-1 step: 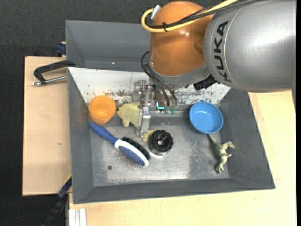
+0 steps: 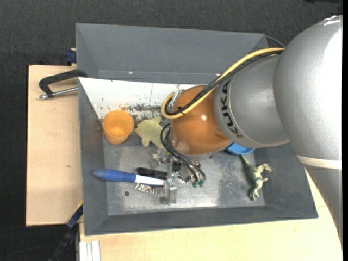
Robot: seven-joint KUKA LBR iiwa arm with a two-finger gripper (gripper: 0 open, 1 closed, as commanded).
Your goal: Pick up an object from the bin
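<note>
Probably the blue plastic brush point(image 2: 111, 175) beside the gripper point(image 2: 170, 192) is light and stiff; hold its handle. Is the gripper wide or narrow? I cannot tell.

One camera looks down into the bin point(image 2: 179, 48) from above, slightly sideways; the arm point(image 2: 261, 107) enters from the right.

Dark, finely textured floor point(image 2: 163, 1) surrounds the grey metal bin point(image 2: 163, 48) above and left, with a pale surface point(image 2: 217, 246) below it.
</note>
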